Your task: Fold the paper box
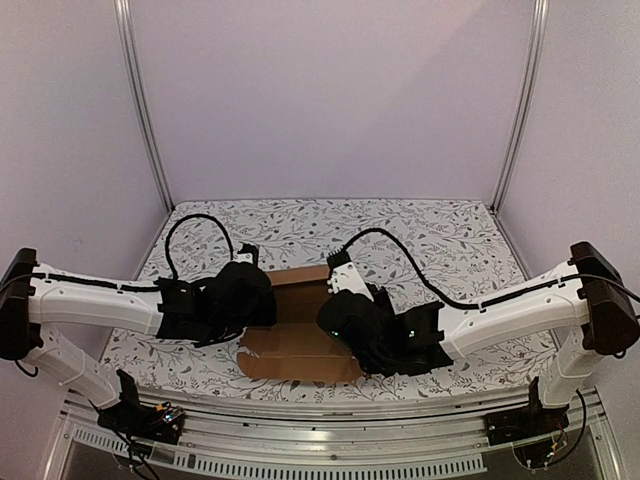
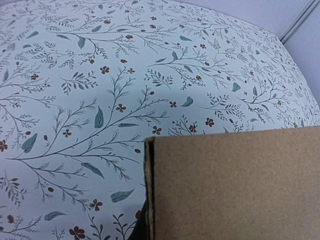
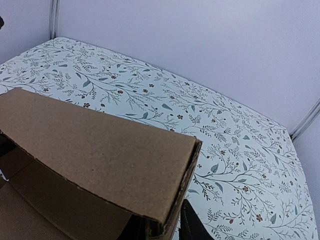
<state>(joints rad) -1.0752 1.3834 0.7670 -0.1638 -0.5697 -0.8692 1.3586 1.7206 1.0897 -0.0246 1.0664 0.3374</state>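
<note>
The left hand [image 1: 262, 300], left of centre in the top view, is pressed together, seemingly pinching the left panel of the paper box [image 1: 296, 352]. The box lies partly folded mid-frame on the flowered surface [image 1: 430, 232]. It is plain, matte brown cardboard, likely light, stiff across panels and yielding at creases, so best held near edges. The right hand [image 1: 328, 320] straddles a raised doubled wall; whether it pinches, I cannot tell.

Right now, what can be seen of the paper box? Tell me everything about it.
The paper box is plain brown, unmarked cardboard, part-folded on the floral tablecloth at mid-table. Its near panel lies flat, one corner rounded; other flaps stand raised. The left wrist view shows an upright panel with a creased edge; the right wrist view shows a doubled flap tilted over the base, a right finger beside its end.
</note>
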